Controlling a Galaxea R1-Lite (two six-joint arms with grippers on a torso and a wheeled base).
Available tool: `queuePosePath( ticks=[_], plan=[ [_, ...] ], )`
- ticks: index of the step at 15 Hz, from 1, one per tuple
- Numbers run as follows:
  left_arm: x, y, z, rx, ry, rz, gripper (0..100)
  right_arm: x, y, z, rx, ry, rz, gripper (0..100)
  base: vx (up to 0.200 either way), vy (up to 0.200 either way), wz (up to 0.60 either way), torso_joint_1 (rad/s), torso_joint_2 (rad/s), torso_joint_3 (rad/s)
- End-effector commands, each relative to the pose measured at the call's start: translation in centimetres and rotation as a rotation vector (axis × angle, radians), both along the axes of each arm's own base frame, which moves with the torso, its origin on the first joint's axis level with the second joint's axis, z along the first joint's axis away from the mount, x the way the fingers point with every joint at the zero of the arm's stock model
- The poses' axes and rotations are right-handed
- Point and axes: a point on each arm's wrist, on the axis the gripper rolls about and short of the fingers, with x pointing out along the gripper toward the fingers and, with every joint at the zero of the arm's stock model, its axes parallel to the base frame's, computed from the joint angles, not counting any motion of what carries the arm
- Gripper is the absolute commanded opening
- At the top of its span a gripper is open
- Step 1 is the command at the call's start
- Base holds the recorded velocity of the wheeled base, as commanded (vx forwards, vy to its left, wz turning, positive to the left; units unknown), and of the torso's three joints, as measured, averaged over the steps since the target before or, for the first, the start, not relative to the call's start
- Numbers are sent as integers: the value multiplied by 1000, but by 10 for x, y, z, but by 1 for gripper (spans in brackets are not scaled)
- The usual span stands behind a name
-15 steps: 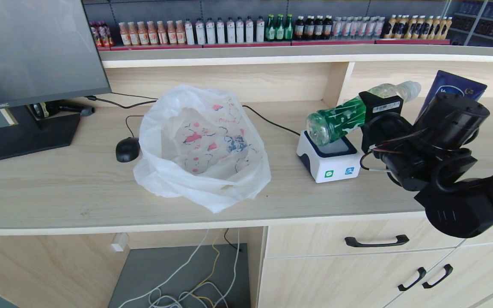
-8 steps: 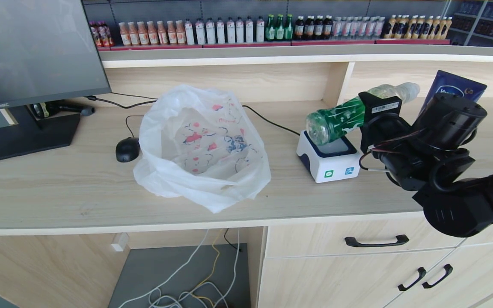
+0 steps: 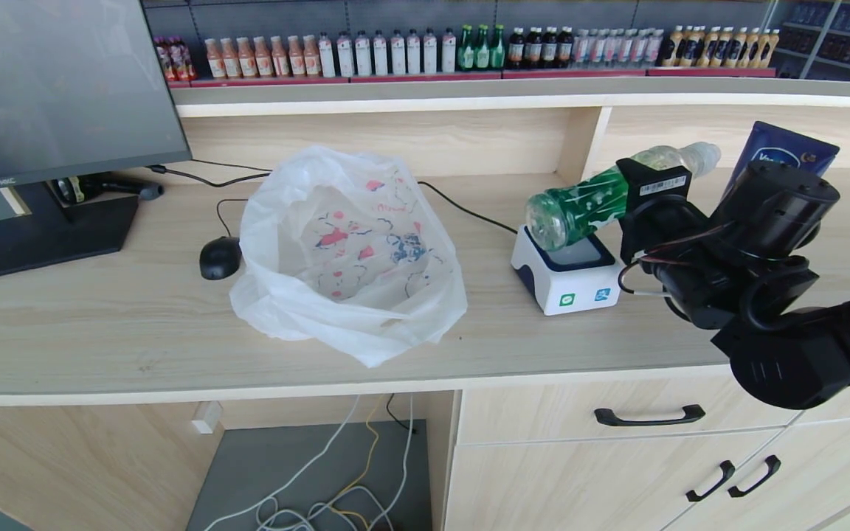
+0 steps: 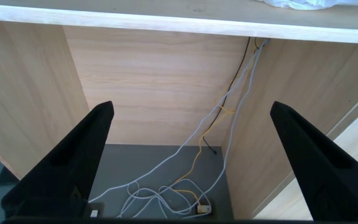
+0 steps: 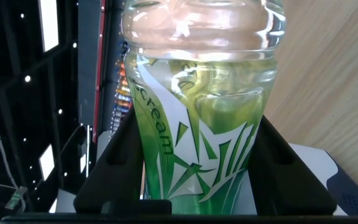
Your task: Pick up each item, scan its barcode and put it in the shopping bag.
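One green bottle [image 3: 576, 210] was clamped in the right claw [image 3: 635, 193] just above the scanner [image 3: 565, 280]; the left claw [image 4: 191, 109] hung open below the table's [image 3: 100, 332] front edge.

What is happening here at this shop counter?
The right gripper holds a clear plastic bottle with a green label on its side, base end over the small white scanner box on the wooden counter. The white plastic shopping bag sits open beside it, bottle not yet inside. The left gripper hangs open below the counter.
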Motion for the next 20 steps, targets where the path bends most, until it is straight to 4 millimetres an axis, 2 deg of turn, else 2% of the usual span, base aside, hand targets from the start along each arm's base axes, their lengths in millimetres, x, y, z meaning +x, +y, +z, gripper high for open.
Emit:
queuePosePath(
  ticks=[1,6,12,13,16,20],
  plan=[
    [0,0,0,0,0,0,100,-2,0,2,1,-4,0,0,0,0,0,0,0,0],
    [0,0,0,0,0,-2,100,-6,-2,7,-4,-18,-4,0,0,0,0,0,0,0],
    [0,0,0,0,0,0,100,-25,4,35,-106,-66,1,0,0,0,0,0,0,0],
    [0,0,0,0,0,0,100,-33,8,41,-145,-80,9,0,0,0,0,0,0,0],
    [0,0,0,0,0,0,100,-38,16,45,-256,-105,-9,0,0,0,0,0,0,0],
    [0,0,0,0,0,0,100,-48,12,55,-447,-149,-75,0,0,0,0,0,0,0]
  ],
)
